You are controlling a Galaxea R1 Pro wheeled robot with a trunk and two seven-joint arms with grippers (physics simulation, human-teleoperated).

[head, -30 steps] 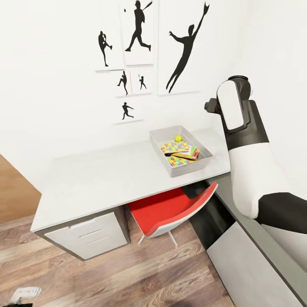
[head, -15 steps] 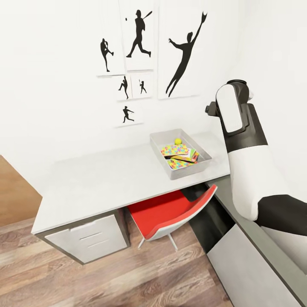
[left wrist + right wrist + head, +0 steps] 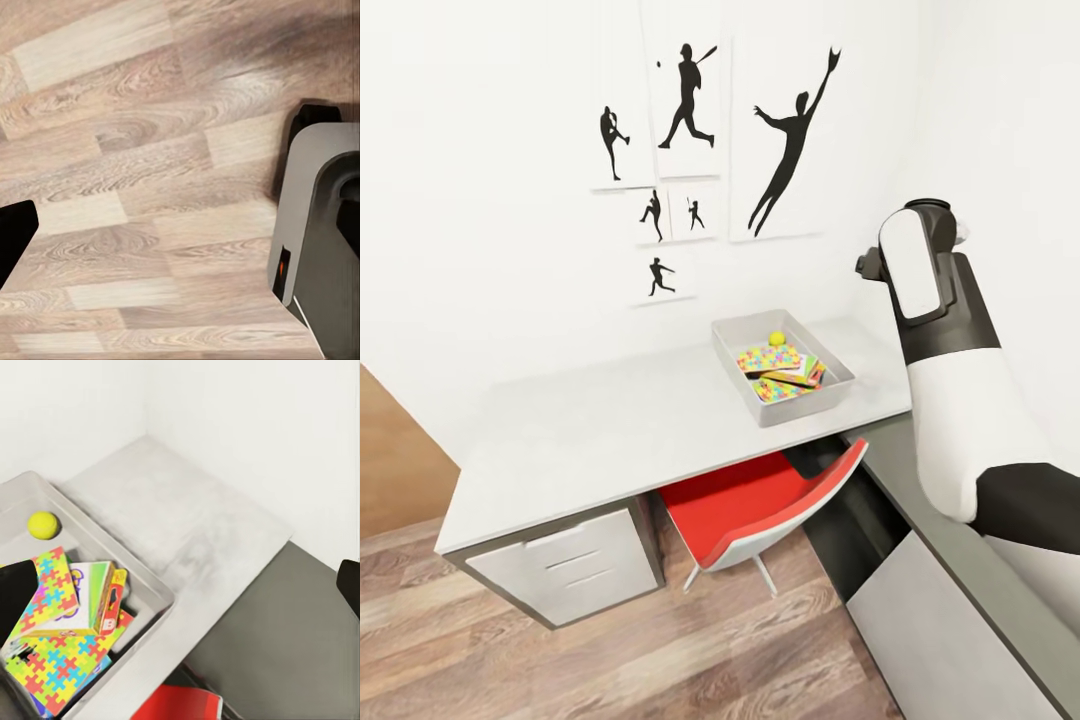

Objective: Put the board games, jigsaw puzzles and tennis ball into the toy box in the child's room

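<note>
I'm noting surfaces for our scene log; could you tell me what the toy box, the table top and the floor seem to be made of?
The toy box: probably plastic, smooth matte light grey with thin sloped walls. The table top: likely painted or laminated board, flat matte white without grain. The floor: wood or wood-look planks, with visible grain and staggered joints.

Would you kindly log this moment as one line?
toy box: on table | inside: tennis ball, jigsaw puzzles, board games | right arm raised beside

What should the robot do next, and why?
Probably lift the right arm away from the table. The toy box already holds the tennis ball, jigsaw puzzles and board games, the tabletop around it is bare, and nothing lies between the gripper fingers.
</note>
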